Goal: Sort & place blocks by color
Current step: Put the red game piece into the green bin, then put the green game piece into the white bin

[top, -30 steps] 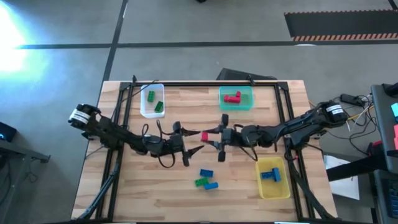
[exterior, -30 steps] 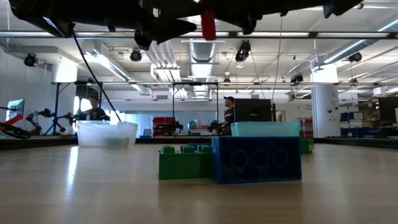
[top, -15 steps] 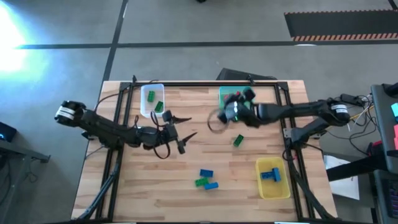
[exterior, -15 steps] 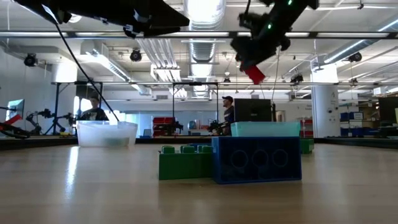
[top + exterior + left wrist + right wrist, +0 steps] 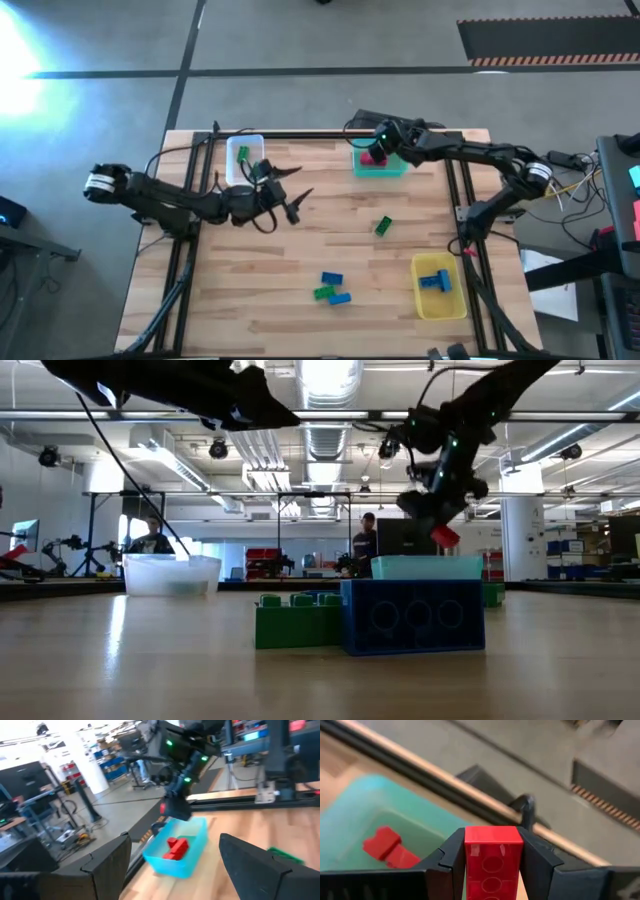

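Observation:
My right gripper (image 5: pixel 374 152) is shut on a red block (image 5: pixel 493 854) and hangs over the teal bin (image 5: pixel 392 168), which has red blocks (image 5: pixel 176 847) lying on its floor. In the low view the held red block (image 5: pixel 445 537) is just above the teal bin's rim (image 5: pixel 425 561). My left gripper (image 5: pixel 292 188) is open in the air near the clear bin (image 5: pixel 244 178), which has green blocks (image 5: pixel 243 154) in it. A loose green block (image 5: pixel 383 226) lies flat on the table. My right gripper pinches the red block between its two fingers (image 5: pixel 451 857), one on each opposite side face (image 5: pixel 470 851). The fingers slant down from above. The block is lifted clear, tilted, and hangs just above the teal bin.
Blue and green blocks (image 5: pixel 331 287) lie in a cluster near the table's near edge; in the low view the blue block (image 5: pixel 412 617) and the green block (image 5: pixel 297 622) stand close in front. The yellow bin (image 5: pixel 440 300) at the near right holds blue blocks. Bare wood lies between the arms.
My right gripper has carried the red block from the table's middle toward the far edge, to a place over the teal bin, and down close to its rim. My left gripper has drawn back from the middle toward the left and far side, near the clear bin.

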